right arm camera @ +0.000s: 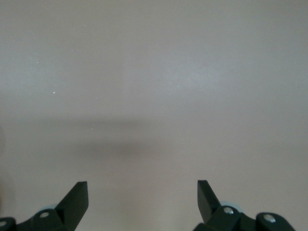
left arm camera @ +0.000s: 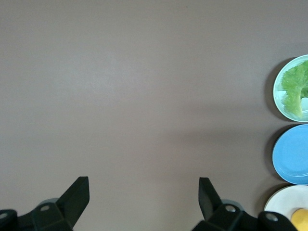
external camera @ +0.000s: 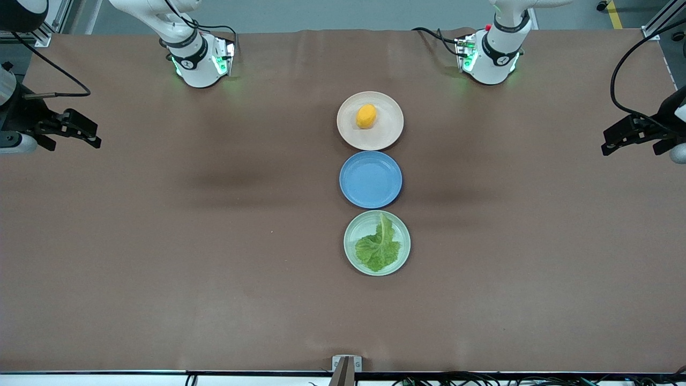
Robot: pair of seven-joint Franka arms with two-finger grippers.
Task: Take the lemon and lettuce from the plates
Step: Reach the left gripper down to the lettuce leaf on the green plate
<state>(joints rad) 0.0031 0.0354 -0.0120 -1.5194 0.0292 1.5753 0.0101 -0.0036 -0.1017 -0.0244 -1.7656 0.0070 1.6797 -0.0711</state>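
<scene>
The yellow-orange lemon [external camera: 366, 116] lies on the cream-beige plate [external camera: 388, 134], the plate nearest the robots' bases. The green lettuce [external camera: 378, 246] leaf lies in the mint green plate [external camera: 350, 236], nearest the front camera. My left gripper [external camera: 616, 142] is open and empty over the bare table at the left arm's end. My right gripper [external camera: 86, 131] is open and empty over the table at the right arm's end. In the left wrist view my left gripper [left arm camera: 143, 185] shows with the lettuce [left arm camera: 294, 86], its plate [left arm camera: 279, 98] and the lemon [left arm camera: 301, 219]. The right wrist view shows my right gripper [right arm camera: 142, 188] over brown cloth.
A blue plate [external camera: 371, 179] with nothing on it sits between the two other plates; it also shows in the left wrist view [left arm camera: 292, 154]. The brown cloth [external camera: 187, 241] covers the whole table. A small metal bracket [external camera: 346, 364] stands at the table's front edge.
</scene>
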